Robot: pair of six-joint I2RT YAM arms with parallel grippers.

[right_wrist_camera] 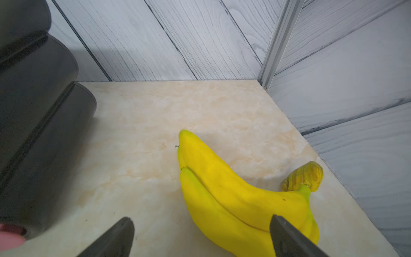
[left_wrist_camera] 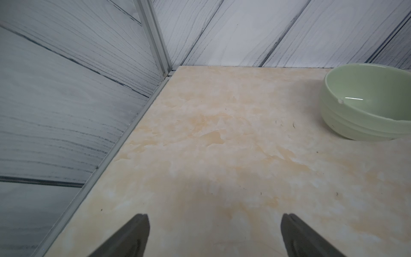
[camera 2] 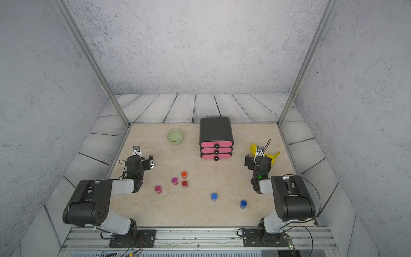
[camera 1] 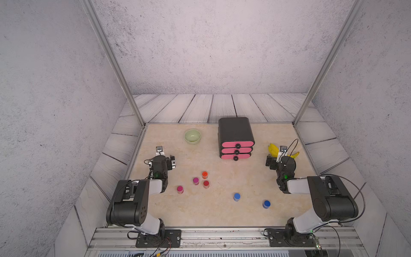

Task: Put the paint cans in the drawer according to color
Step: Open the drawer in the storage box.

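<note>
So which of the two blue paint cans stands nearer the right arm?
The outer blue can, closest to the right arm and its base; the other blue can stands nearer the middle of the table.

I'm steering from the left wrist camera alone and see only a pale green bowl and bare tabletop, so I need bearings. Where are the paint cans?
Observer: The nearest, a tiny magenta-lidded paint can, stands behind your camera's view, beside the left arm; the other five stand farther toward the robot's right.
Operator: And where do they go?
Observer: The black three-drawer chest with pink fronts stands on the robot's right of the pale green bowl, all drawers shut.
Operator: Is the other arm busy?
Observer: No, the right gripper is open and empty, facing a yellow banana bunch.
</note>
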